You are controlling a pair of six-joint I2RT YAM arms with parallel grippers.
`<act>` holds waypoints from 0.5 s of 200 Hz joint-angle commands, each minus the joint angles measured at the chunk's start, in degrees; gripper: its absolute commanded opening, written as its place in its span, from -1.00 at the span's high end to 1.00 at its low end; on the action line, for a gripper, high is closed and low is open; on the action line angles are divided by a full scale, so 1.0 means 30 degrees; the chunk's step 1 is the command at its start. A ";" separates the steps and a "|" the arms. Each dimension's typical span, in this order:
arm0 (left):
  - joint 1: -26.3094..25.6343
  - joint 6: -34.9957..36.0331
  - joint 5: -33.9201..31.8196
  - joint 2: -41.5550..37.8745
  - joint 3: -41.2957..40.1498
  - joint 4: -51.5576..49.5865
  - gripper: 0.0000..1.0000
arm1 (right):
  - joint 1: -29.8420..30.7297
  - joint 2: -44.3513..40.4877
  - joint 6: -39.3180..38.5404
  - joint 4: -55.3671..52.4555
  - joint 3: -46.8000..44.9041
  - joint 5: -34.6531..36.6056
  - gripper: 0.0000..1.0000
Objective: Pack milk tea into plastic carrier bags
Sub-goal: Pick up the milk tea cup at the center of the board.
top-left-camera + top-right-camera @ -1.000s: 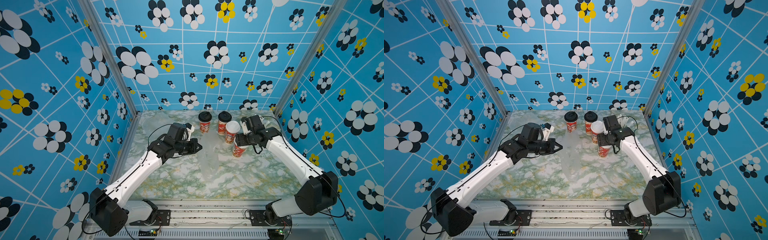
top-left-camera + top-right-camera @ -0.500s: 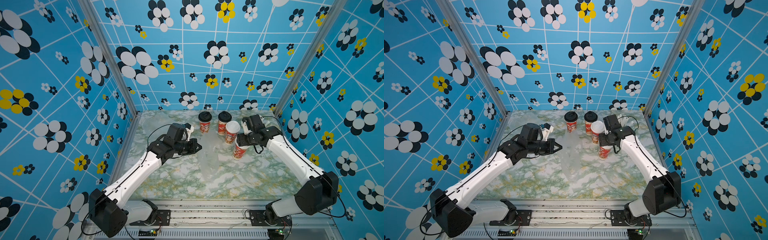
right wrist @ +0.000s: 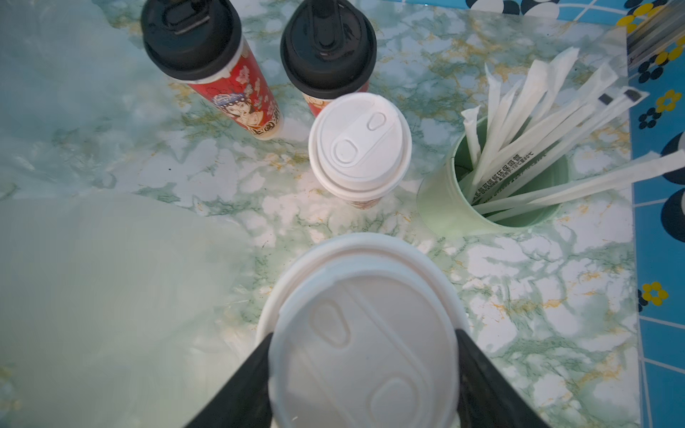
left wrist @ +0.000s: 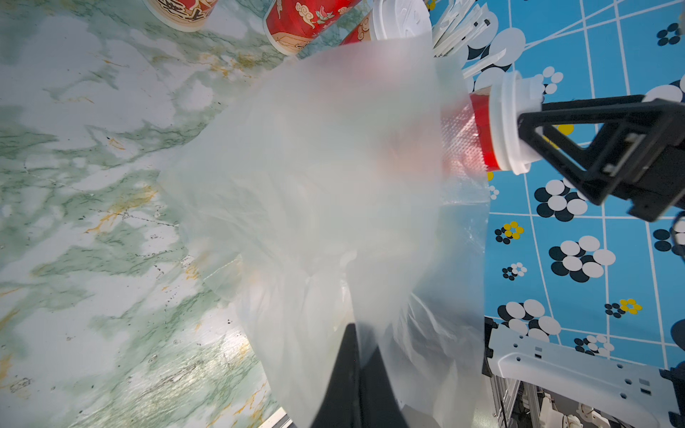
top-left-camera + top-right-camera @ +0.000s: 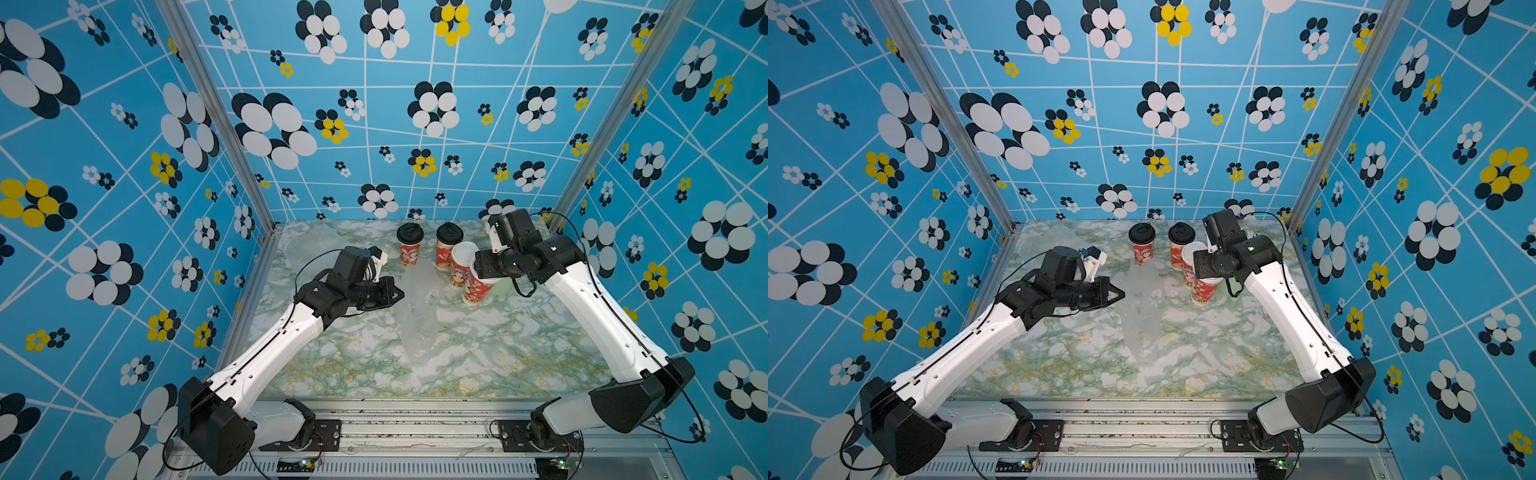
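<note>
The left claw [image 5: 400, 294] is closed on one edge of the bag [image 5: 415, 320] and holds this edge up above the table [image 5: 332, 374]. The rest of the bag hangs down, with its long axis going from the other cups [image 5: 446, 247] at the back toward the robot. The right claw [image 3: 363, 337] comes from above, and its jaws press on both sides of the white lid [image 3: 367, 296] of a cup [image 5: 474, 289]. This cup is about upright, just beside the bag on its right side, so the right arm is the nearer one. The coming move, I think, is to bring the cup to the left, into the opening that the left claw makes. The top views show this order but not the grip. The right wrist view shows the grip and also the straw cup [image 3: 493, 185], which the arm almost hides from above. The left wrist view shows the red body of the cup through the film. Whether it is already inside the bag or only behind it, I cannot tell.
</note>
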 commanded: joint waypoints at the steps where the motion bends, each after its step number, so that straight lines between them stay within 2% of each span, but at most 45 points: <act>1: 0.0146 -0.0080 0.0175 -0.0446 -0.0223 0.0178 1.00 | 0.0548 0.0150 0.1132 -0.2362 0.2126 0.0740 -0.29; 100: 0.0117 -0.0323 0.0017 -0.0304 -0.0423 0.0358 1.00 | 0.2523 0.3576 0.3233 -0.8042 1.1269 0.1308 -0.18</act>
